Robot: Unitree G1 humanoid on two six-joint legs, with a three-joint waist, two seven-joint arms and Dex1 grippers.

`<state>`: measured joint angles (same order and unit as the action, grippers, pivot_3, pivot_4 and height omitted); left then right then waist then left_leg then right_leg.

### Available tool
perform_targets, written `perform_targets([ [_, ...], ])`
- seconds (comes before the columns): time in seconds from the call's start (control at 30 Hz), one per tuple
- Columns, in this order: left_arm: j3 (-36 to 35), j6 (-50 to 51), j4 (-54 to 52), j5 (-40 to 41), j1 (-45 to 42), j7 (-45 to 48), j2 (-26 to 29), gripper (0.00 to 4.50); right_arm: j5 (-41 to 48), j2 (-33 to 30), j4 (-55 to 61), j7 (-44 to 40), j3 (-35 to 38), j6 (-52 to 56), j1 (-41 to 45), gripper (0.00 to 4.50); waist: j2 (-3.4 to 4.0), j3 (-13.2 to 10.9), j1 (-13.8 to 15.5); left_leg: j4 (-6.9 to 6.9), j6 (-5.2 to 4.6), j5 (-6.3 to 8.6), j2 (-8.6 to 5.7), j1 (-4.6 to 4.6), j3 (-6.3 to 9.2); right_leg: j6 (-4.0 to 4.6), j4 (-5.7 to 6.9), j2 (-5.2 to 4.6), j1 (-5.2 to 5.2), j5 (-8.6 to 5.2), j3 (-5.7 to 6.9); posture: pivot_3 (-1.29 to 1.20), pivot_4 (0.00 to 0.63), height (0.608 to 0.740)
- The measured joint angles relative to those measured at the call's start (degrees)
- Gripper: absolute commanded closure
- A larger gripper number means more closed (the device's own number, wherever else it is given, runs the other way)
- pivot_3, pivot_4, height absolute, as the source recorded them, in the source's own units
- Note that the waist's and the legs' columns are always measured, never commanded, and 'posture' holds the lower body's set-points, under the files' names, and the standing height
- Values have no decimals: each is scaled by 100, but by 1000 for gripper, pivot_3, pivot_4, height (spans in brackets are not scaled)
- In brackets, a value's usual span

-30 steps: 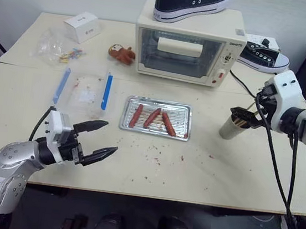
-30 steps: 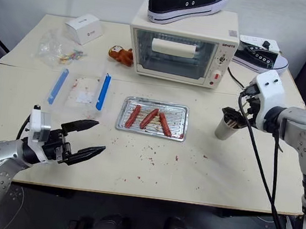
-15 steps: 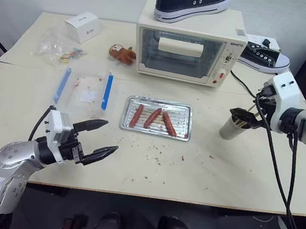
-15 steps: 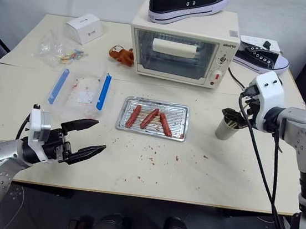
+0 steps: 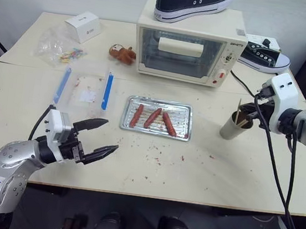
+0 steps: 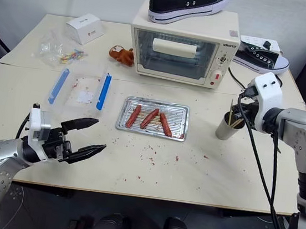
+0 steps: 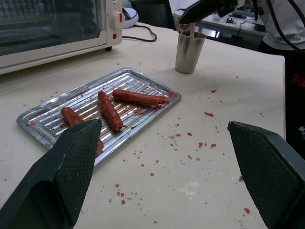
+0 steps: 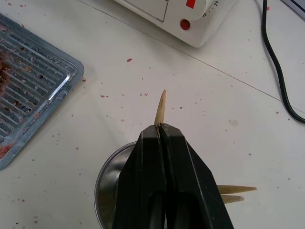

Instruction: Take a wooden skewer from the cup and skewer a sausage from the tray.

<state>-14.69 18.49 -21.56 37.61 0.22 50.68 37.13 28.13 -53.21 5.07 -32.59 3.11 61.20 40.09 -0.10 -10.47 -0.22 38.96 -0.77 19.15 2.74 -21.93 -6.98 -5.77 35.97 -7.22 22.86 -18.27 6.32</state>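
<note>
The wooden skewer (image 8: 160,107) stood upright with its lower end in the cup (image 5: 231,127), its pointed tip rising above the rim, and the right gripper (image 8: 159,131) was clamped on it just over the cup mouth, fingers pressed together around the stick. Further skewers (image 8: 236,192) leaned against the rim inside the same cup. The cup stood on the right part of the table (image 5: 201,176), to the right of the tray (image 5: 156,116) and apart from it. Three sausages (image 5: 152,118) lay side by side on the tray's ridged bottom, none pierced. Reddish crumbs were scattered over the table on the near side of the tray. The left gripper (image 5: 98,138) hung over the near left part of the table with its fingers spread wide apart, holding nothing. A toaster oven (image 5: 188,43) stood at the far side behind the tray, with a black shoe (image 5: 193,2) on top of it. A clear box with blue clips (image 5: 84,88) lay to the left of the tray.
</note>
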Motion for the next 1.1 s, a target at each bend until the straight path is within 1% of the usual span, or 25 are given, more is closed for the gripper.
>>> perform_targets([
  [0.23, 9, -113, 36, -82, 0, 35, -46, 0, 40, 0, -1, -115, 183, 17, 0, 4460, 0, 0, 1, 1, 0, 0, 0, -2, 0, 0, 0, 1, 1, 0, 2, 0, 150, 740],
  [0.33, 9, -165, 52, -99, 0, 37, -72, 0, 130, 0, 1, -234, 197, 116, 0, 3899, 0, 0, 0, 1, 0, 0, 1, -2, 0, -1, 0, 1, 1, 0, 1, 0, 150, 740],
  [0.5, 14, -226, 135, -135, -1, 35, -108, 0, -12, 72, 3, -162, 197, -15, 0, 2280, 0, 0, 0, 1, 0, 0, 0, -4, -1, -1, 1, 1, 6, 0, 2, 0, 150, 740],
  [0.63, 36, -235, 169, -171, -1, 26, -126, 0, -133, 118, -76, -148, 186, -100, 4, 2280, 0, 0, 0, 4, 0, 0, 0, -15, -4, -2, 4, 2, 19, 1, 7, 0, 150, 740],
  [0.8, 74, -245, 178, -185, -60, 16, -206, 0, -186, 349, -142, -142, 180, -105, 11, 2280, 0, 0, 3, 7, -1, -1, -1, -27, -13, -3, 17, 3, 43, 2, 14, 0, 150, 740],
  [0.9, 76, -252, 178, -189, -88, 16, -221, 0, -233, 437, -202, -144, 180, -122, 11, 2888, 0, 0, 3, 8, -2, -2, -2, -29, -20, -4, 46, 3, 50, 2, 9, 0, 150, 740],
  [1.03, 76, -258, 178, -195, -86, 14, -226, 0, -276, 467, -235, -159, 180, -165, 11, 4246, 0, 0, 1, 8, -3, -2, -1, -30, -25, -3, 50, 4, 55, 2, 5, 0, 150, 740],
  [1.07, 75, -260, 178, -195, -82, 14, -226, 0, -294, 467, -235, -165, 180, -182, 11, 4472, 0, 0, 2, 9, -3, -2, -1, -30, -25, -4, 50, 4, 56, 2, 4, 0, 150, 740],
  [1.1, 75, -263, 178, -195, -80, 14, -226, 0, -304, 467, -235, -173, 180, -209, 11, 4472, 0, 0, 1, 9, -3, -2, -1, -30, -26, -4, 51, 4, 57, 2, 3, 0, 150, 740],
])
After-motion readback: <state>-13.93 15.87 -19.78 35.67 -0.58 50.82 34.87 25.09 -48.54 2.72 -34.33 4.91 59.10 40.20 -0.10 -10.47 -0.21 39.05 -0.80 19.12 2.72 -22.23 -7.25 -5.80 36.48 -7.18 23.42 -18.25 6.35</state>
